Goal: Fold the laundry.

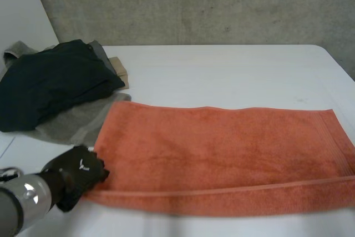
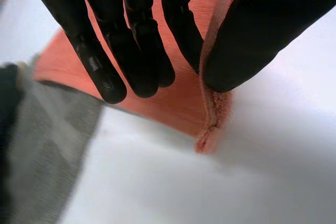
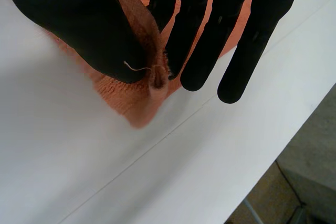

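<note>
An orange towel [image 1: 222,154] is spread across the white table [image 1: 222,70] with its near edge lifted, long side running left to right. My left hand [image 1: 77,173] sits at its near left corner. In the left wrist view the towel's hem [image 2: 212,114] runs between the thumb [image 2: 262,30] and the straight fingers [image 2: 131,40], which pinch it. My right hand [image 3: 79,30] pinches another corner of the towel [image 3: 131,103] between thumb and fingers [image 3: 194,40], with the cloth bunched up at the thumb tip and a loose thread hanging from it.
A pile of dark clothes [image 1: 50,84] lies at the back left on a grey cloth [image 1: 72,120], with a beige piece [image 1: 119,67] beside it. The grey cloth [image 2: 47,145] reaches close to the towel's left edge. The table edge [image 3: 273,145] runs just beyond my right hand's fingertips.
</note>
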